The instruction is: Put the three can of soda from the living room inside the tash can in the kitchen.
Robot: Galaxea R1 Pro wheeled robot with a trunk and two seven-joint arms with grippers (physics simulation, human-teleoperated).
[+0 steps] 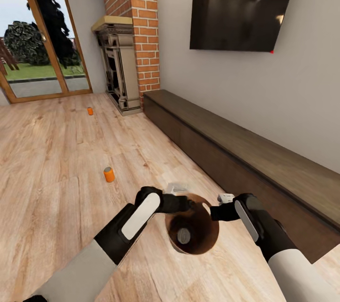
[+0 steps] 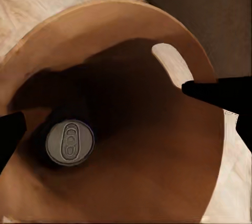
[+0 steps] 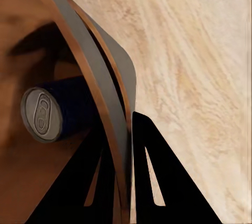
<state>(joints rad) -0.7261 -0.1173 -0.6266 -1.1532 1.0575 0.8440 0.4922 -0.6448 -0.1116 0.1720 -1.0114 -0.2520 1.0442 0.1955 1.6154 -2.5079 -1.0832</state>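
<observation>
Below left end effector (image 2: 113, 111): blue can (image 2: 69, 142), apparently upright, inside bin (image 2: 173, 182).

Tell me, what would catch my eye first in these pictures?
Two black-and-white arms meet low in the head view, where the right gripper pinches the rim of a copper-lined trash can. A blue soda can already stands inside it. Two bright orange cans sit on the wood floor, the nearer orange can and the far orange can near the brick fireplace.
</observation>
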